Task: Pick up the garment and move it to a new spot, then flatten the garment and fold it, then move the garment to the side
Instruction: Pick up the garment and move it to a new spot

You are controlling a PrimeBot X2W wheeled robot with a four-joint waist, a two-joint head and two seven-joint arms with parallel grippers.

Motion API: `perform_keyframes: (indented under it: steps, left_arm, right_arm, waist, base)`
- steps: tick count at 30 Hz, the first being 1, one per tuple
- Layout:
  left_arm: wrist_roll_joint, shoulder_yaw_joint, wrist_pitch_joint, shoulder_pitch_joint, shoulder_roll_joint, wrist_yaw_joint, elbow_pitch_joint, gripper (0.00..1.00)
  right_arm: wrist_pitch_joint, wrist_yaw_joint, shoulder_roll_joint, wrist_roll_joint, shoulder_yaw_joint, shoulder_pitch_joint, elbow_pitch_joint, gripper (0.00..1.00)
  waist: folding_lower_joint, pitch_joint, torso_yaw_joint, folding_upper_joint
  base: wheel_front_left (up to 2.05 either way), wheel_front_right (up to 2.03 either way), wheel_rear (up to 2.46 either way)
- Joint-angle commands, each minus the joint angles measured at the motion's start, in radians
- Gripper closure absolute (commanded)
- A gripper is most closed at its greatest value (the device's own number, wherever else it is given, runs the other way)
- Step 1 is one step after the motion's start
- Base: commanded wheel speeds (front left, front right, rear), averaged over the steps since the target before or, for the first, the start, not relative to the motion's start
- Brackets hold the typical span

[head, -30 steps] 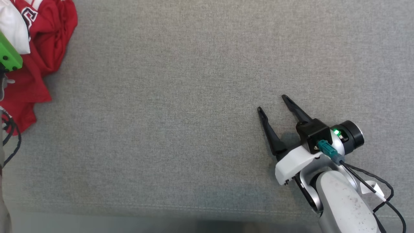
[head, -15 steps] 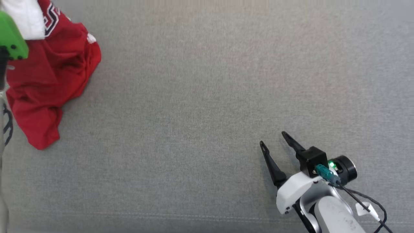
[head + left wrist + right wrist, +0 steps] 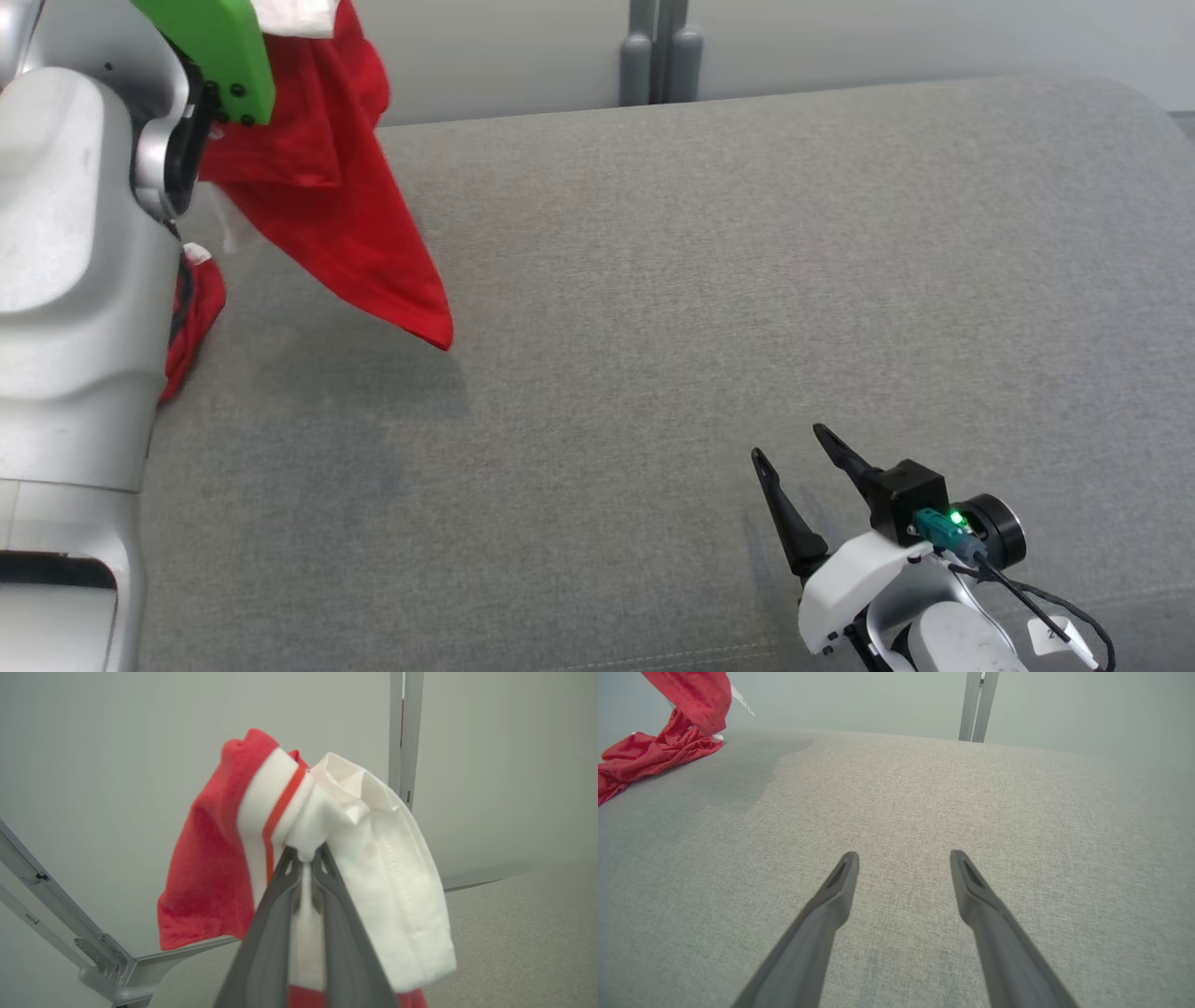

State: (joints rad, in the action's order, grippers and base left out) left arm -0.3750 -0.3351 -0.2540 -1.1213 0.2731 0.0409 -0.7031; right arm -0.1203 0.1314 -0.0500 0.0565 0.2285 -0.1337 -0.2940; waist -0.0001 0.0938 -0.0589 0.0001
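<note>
Via L wrist, our L claw (image 3: 306, 851) tight on red garment's (image 3: 201, 882) white ribbed trim (image 3: 259, 807); R claw (image 3: 787, 442) wide, empty.

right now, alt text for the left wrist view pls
The left pincer is shut on the white part of a bunched red and white garment, seen against a pale wall. A grey fabric surface lies at the lower right.
</note>
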Motion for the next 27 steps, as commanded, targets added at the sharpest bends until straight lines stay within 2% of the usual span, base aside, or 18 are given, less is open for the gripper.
perform_keyframes:
  steps: [1,11,17,22,27]
  left_arm:
    - [0.007,-0.009,0.005,-0.017,-0.007,-0.001,0.010,1.00]
    - [-0.042,-0.064,0.041,-0.003,-0.157,0.024,0.097,1.00]
    - [-0.098,-0.110,0.081,0.040,-0.209,0.031,0.114,1.00]
    - [-0.134,-0.136,0.082,0.122,-0.217,0.008,0.066,1.00]
    - [-0.103,-0.139,0.117,0.190,-0.158,-0.020,-0.030,1.00]
  right_arm:
    - [-0.003,-0.001,-0.001,0.003,0.001,0.006,0.000,0.00]
    - [-0.025,-0.001,0.000,0.028,-0.012,-0.022,0.000,0.00]
    - [-0.053,-0.001,0.000,0.049,-0.026,-0.046,-0.016,0.00]
    - [-0.068,-0.001,0.000,0.066,-0.027,-0.062,-0.030,0.00]
    - [-0.075,-0.001,-0.001,0.073,-0.010,-0.081,-0.040,0.00]
  waist:
    - [0.0001,-0.027,-0.112,-0.0001]
    - [0.0001,0.059,-0.256,-0.0001]
    - [0.0001,0.120,-0.287,-0.0001]
    - [0.0001,0.143,-0.271,-0.0001]
    - [0.0001,0.151,-0.252,-0.0001]
  base:
    - [0.00,0.00,0.00]
    - [0.00,0.00,0.00]
    - [0.00,0.00,0.00]
    - [0.00,0.00,0.00]
    - [0.00,0.00,0.00]
